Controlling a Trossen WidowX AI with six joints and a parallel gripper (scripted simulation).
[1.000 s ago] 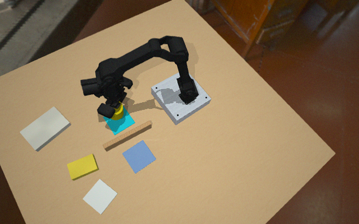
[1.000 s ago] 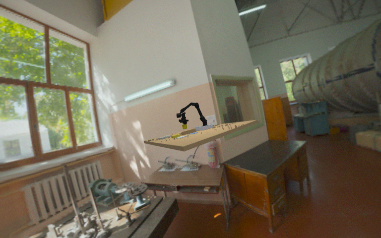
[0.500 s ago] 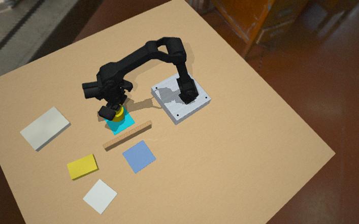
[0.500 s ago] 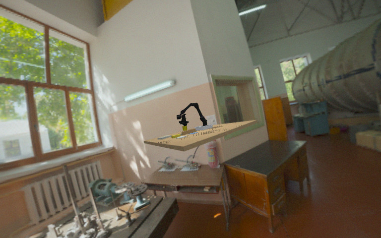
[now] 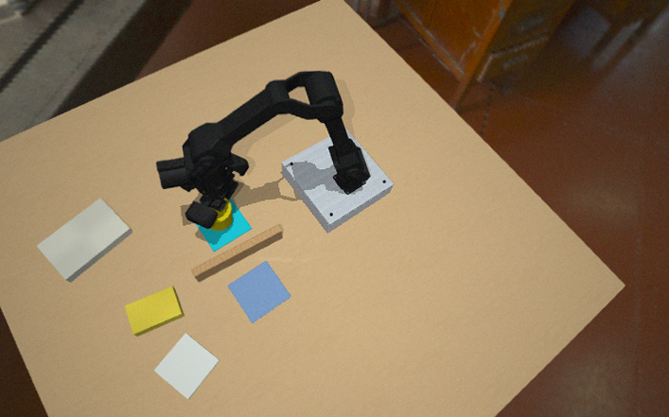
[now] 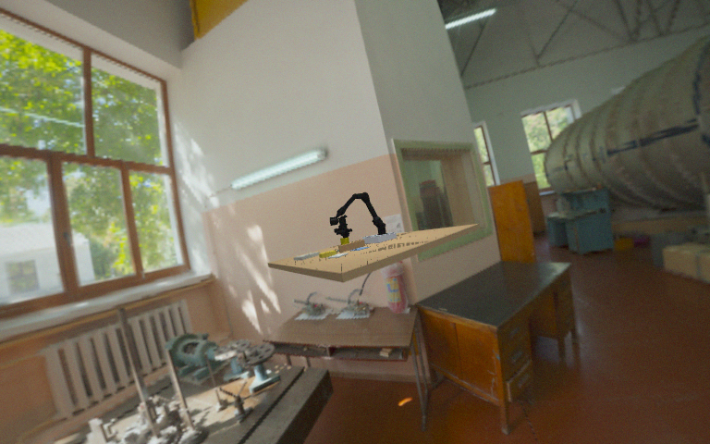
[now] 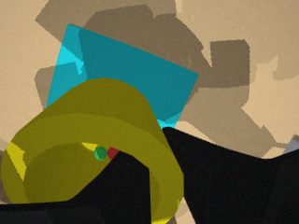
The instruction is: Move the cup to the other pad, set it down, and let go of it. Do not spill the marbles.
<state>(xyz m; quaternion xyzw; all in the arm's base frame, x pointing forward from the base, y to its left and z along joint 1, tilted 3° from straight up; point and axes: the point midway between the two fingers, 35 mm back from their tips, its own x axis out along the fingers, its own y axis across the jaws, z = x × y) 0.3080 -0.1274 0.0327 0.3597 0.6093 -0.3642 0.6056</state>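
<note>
The yellow cup point(image 5: 223, 221) point(image 6: 344, 240) point(image 7: 103, 100) is upright or nearly so, at the cyan pad point(image 5: 240, 225) point(image 7: 140, 72). Its base is hidden in the wrist view, and I cannot tell whether it touches the pad. My gripper point(image 5: 219, 204) point(image 7: 152, 137) is shut on the cup's wall, one finger inside the rim and one outside. A green marble point(image 7: 100, 153) and a red marble point(image 7: 112, 152) show inside the cup; the inner finger hides part of the inside. The blue pad point(image 5: 259, 292) lies bare across the wooden bar.
The low wooden bar point(image 5: 238, 251) stands between the cyan and blue pads. A yellow block point(image 5: 154, 310), a white square point(image 5: 186, 365) and a pale block point(image 5: 83, 240) lie on the left part of the table. The arm's base stands on a grey plate point(image 5: 340, 205).
</note>
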